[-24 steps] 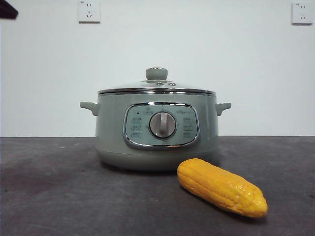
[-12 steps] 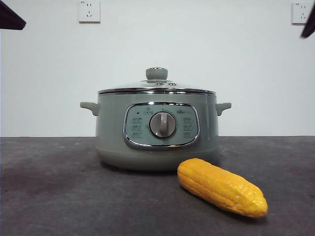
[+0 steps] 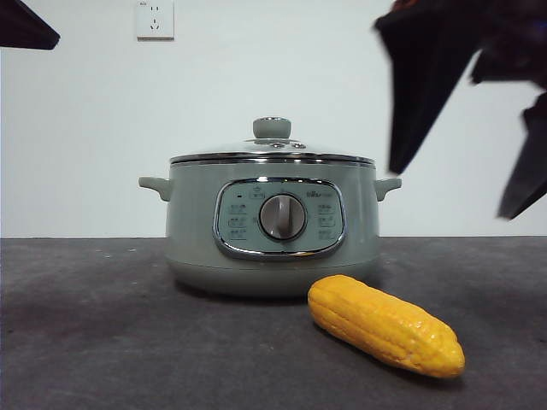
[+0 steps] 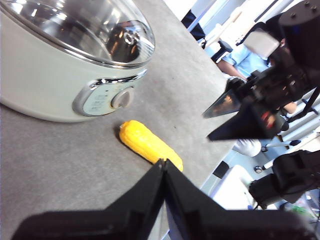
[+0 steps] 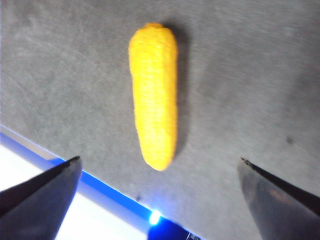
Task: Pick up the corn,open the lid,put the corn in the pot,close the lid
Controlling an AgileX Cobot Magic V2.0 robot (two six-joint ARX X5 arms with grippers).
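Background: white wall (image 3: 256,85) is standing behind the scene, with a wall socket (image 3: 155,19) showing high up.
Surface: dark grey table (image 3: 102,325) is carrying the task things.
Pot: the pot (image 3: 192,222) is sitting upright at mid-table, its chrome-framed control panel (image 3: 235,220) and round dial (image 3: 282,217) facing the front camera, a small side handle jutting out at each side.
Lid: the lid (image 3: 272,152) is resting closed on the pot, metal rim seated all round, pale green knob (image 3: 272,128) on top.
Corn: the corn (image 3: 385,325) is lying flat on the table just in front of the pot, toward the dial's right in the front view, apart from the pot wall, tapered end pointing away from the pot and toward the table's near edge.
Right end effector: the right end effector (image 5: 159,192) is hanging in the air above the corn, jaws spread wide, one jaw to each side of the cob and neither touching it; in the front view it is showing big and dark at the upper right.
Left end effector: the left end effector (image 4: 163,167) is waiting off to the side, jaws pressed together, gripping nothing; only a black tip is showing at the front view's top left corner.
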